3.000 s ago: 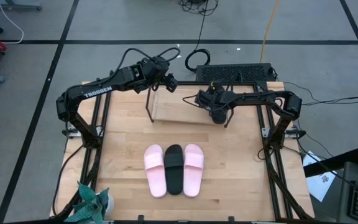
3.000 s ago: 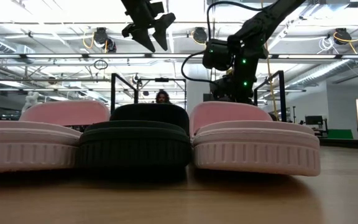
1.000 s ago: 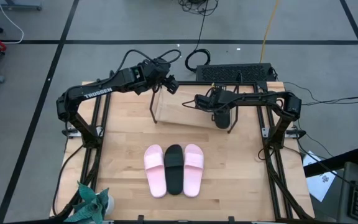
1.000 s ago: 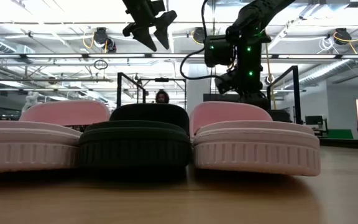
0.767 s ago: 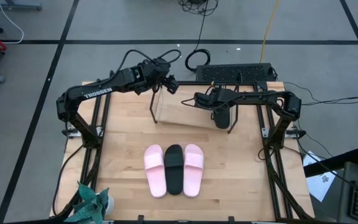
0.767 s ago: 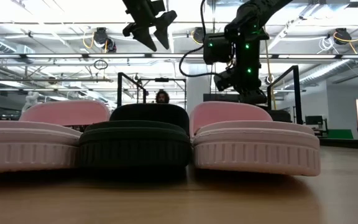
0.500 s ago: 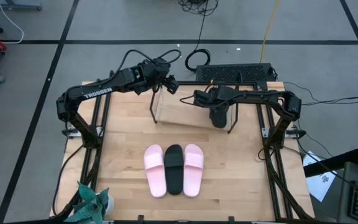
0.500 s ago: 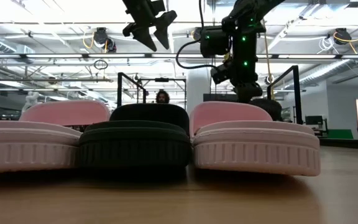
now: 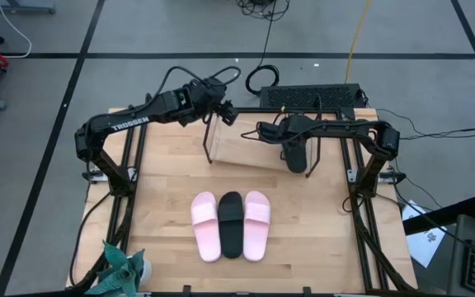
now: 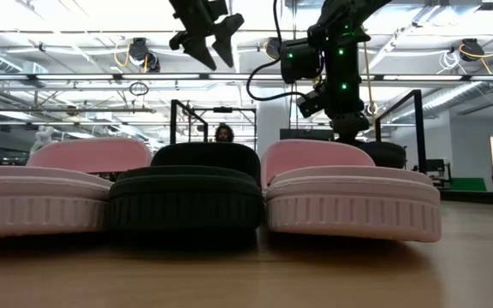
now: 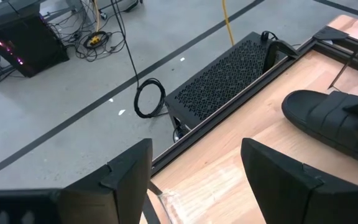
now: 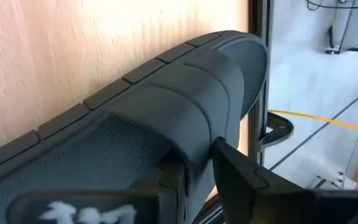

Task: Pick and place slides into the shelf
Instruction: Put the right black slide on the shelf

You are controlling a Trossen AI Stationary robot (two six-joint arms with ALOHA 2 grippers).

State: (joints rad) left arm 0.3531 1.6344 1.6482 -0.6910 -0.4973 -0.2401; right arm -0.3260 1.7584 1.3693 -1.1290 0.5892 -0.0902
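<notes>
Flanking the black slide [image 9: 231, 223], two pink slides [image 9: 205, 226] touch it.

Your bench [image 9: 167, 190] lies open between the shelf [image 9: 246, 144] and three slides [image 9: 231, 224]. The right gripper [image 9: 297, 158] with a black slide [image 9: 293, 153] blocks the shelf's right end.

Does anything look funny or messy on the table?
Mostly tidy. Two pink slides and a black slide lie neatly side by side. The odd one is the other black slide, at the shelf's right end with the right gripper on its strap.
</notes>
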